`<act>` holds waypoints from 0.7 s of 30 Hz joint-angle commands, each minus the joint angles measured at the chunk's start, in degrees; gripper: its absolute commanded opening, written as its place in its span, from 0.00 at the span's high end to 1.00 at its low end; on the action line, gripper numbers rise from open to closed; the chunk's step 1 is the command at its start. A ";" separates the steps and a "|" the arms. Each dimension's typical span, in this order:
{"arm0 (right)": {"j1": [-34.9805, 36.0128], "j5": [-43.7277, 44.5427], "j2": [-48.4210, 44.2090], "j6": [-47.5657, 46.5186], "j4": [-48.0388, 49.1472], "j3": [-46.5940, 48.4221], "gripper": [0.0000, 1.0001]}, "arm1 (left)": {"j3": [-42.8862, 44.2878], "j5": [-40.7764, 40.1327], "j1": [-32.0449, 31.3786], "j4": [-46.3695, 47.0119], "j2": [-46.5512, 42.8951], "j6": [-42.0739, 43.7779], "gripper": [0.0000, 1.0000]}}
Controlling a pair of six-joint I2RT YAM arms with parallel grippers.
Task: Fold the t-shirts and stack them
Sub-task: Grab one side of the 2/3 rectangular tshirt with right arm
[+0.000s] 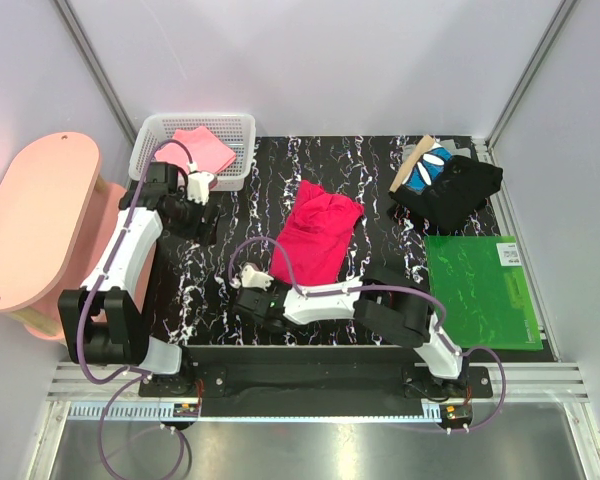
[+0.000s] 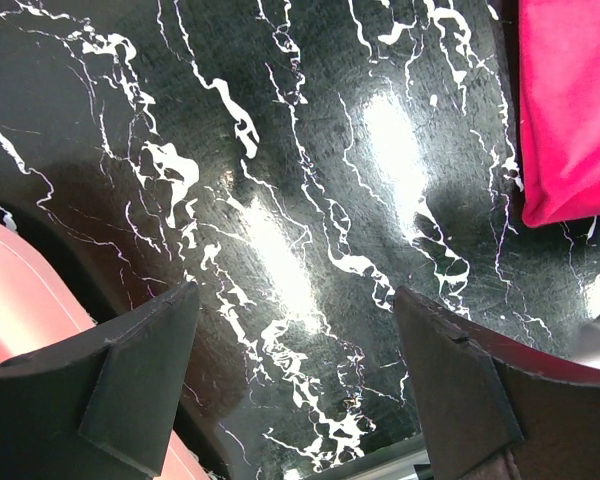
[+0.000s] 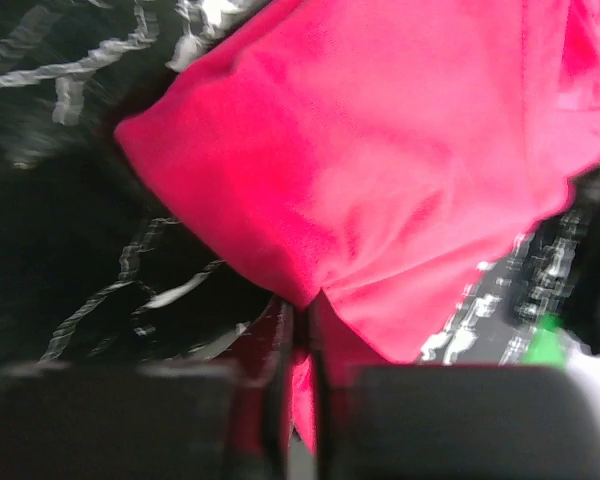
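Folding step: red shirt (image 1: 320, 235) lay mid-surface (image 1: 370, 170), right pincer (image 3: 302, 340) clamped on its near hem, left pincer (image 2: 295, 350) apart and empty. Next move probably called for carrying the hem across.

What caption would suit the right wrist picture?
Right gripper pinching the edge of a crimson t-shirt on the black marbled table.

The left arm (image 1: 125, 250) and right arm (image 1: 315, 300) each have white links, black joints and a looping purple cable (image 1: 285, 265). At 5 and 7 o'clock in its wrist view, the left tool (image 2: 300, 390) shows matte black wedge fingers (image 2: 140, 390); the blurred right tool (image 3: 302, 340) seems black too.
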 commanded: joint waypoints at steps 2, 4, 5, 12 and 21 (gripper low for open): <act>-0.35 -4.92 2.44 2.63 -0.54 -1.78 1.00 | 3.49 0.71 0.32 0.41 -0.79 -0.70 0.16; -0.52 -5.10 1.91 2.10 -0.80 -1.17 1.00 | 3.76 0.44 0.32 0.41 -1.14 -0.61 0.16; -0.70 -5.54 1.73 2.02 -1.24 -0.73 1.00 | 3.85 0.27 0.40 0.41 -1.14 -0.61 0.16; 0.52 -19.49 -1.95 4.74 -14.48 10.40 1.00 | 4.11 -0.09 1.46 -0.03 -2.72 -0.35 0.16; 5.45 -29.95 -6.79 7.64 -29.10 25.54 1.00 | 5.78 -0.09 1.55 -1.43 -4.30 -0.26 0.16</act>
